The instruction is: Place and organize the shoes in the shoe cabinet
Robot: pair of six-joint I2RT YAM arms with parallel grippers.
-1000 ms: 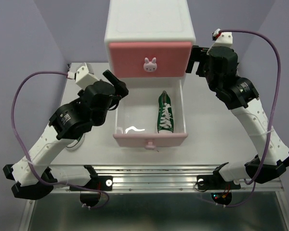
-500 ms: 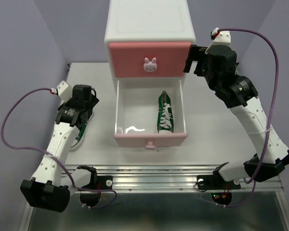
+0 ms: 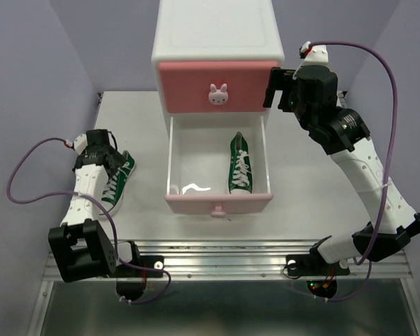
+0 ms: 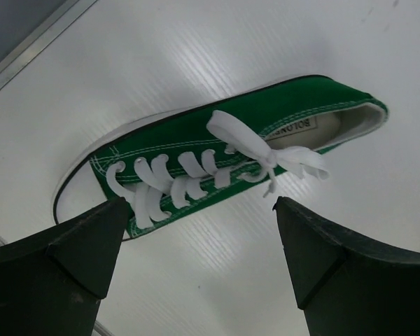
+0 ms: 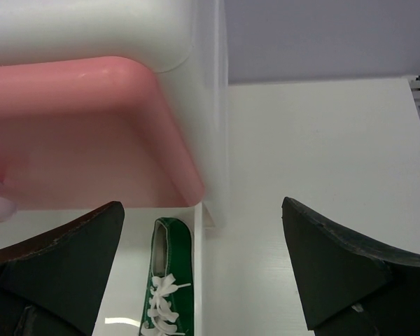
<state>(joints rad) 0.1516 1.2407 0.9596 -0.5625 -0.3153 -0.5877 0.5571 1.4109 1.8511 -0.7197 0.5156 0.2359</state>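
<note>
The white shoe cabinet stands at the back. Its upper pink drawer is shut and its lower drawer is pulled out. One green sneaker lies in the lower drawer's right half; it also shows in the right wrist view. The other green sneaker lies on the table at the left; it also shows in the left wrist view. My left gripper is open just above and beside it. My right gripper is open, beside the cabinet's right front corner. No red sneakers show.
The white table ends at a metal rail in front. Purple walls close in on both sides. Purple cables loop from each arm.
My left arm has swung left from beside the open drawer to over the green sneaker at the table's left. My right gripper has edged slightly toward the cabinet.
</note>
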